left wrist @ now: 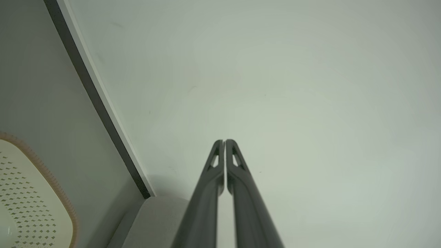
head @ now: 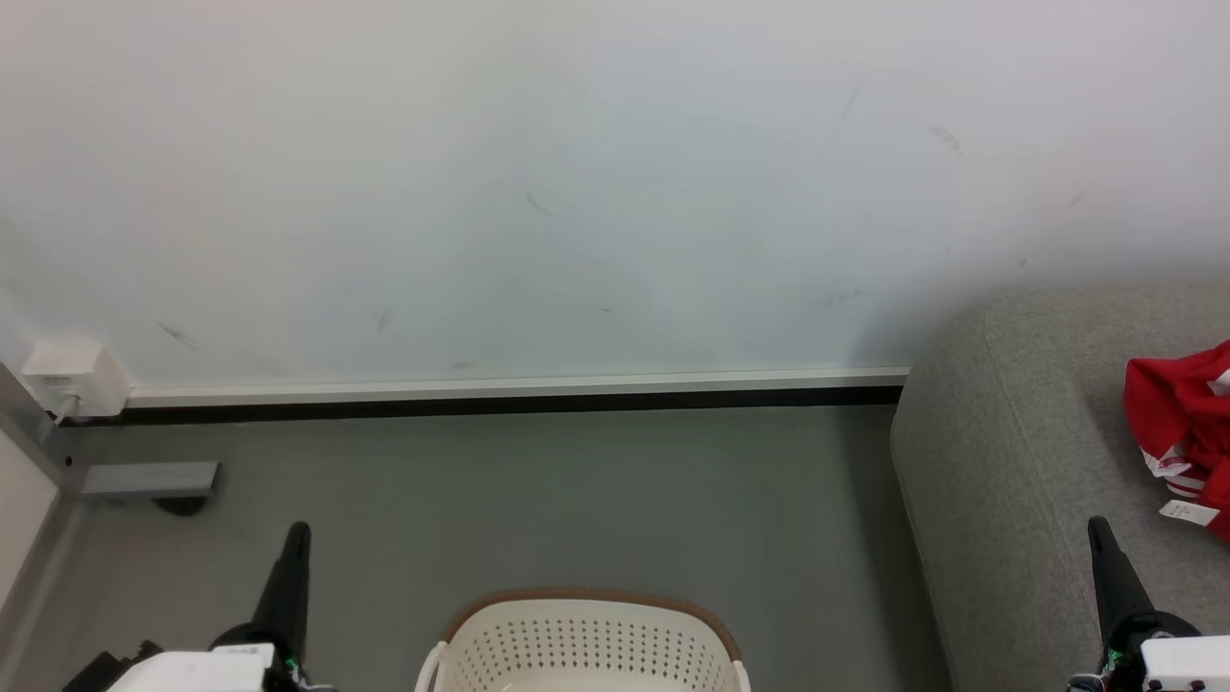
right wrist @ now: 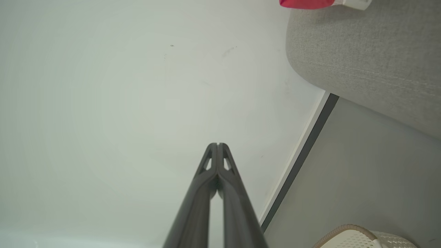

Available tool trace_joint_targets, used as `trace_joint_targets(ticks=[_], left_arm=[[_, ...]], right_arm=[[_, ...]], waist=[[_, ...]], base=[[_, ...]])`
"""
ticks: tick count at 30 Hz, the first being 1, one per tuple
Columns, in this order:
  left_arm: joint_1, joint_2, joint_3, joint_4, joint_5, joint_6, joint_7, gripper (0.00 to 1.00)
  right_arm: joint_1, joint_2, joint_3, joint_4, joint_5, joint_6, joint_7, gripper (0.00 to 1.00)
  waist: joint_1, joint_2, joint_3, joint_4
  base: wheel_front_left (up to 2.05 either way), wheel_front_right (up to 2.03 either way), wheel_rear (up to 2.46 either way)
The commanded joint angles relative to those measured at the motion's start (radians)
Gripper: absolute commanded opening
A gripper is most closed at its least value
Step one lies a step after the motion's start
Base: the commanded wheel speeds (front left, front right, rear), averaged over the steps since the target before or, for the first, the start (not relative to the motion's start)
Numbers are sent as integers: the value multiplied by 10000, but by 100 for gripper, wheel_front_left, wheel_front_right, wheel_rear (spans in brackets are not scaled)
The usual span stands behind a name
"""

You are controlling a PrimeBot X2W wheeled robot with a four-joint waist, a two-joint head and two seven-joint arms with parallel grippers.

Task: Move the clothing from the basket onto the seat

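Looks done: red white-trimmed jersey (head: 1187, 423) on grey fabric sofa (head: 1009, 461), 3 o'clock | left claw (head: 300, 531), right claw (head: 1097, 526) clenched, empty | next: probably check cream perforated basket (head: 586, 639)

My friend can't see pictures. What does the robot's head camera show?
A red jersey lies on the grey sofa at the right. A cream laundry basket with a brown rim sits on the floor at bottom centre, between the shut left gripper and right gripper.

The jersey (head: 1184, 423) runs past the right edge; the basket (head: 586, 639) is cut off below; the tag (head: 1189, 512) bears print, perhaps text, too small to read.
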Motion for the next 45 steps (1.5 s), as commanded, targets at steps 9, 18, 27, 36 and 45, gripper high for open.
trace_joint_targets(ticks=[9, 18, 27, 36, 45], left_arm=[[-181, 80, -12, -85, -810, -81, 196, 0], [-213, 84, -31, -130, -1423, -90, 354, 0], [-209, 82, -26, -128, -1383, -88, 350, 0], [-207, 82, -29, -125, -1383, -88, 350, 0], [-207, 82, -26, -125, -1383, -88, 350, 0]], right_arm=[[-200, 75, -174, -91, 598, -19, 199, 0], [-197, 141, -305, -131, 1095, -21, 363, 0], [-190, 131, -296, -129, 1047, -21, 359, 0], [-189, 130, -295, -129, 1047, -21, 359, 0], [-188, 128, -295, -129, 1046, -21, 359, 0]], waist=[[0, 0, 38, 6], [0, 0, 79, 13], [0, 0, 79, 13], [0, 0, 79, 13], [0, 0, 79, 13]], base=[[0, 0, 0], [0, 0, 0], [0, 0, 0], [0, 0, 0], [0, 0, 0]])
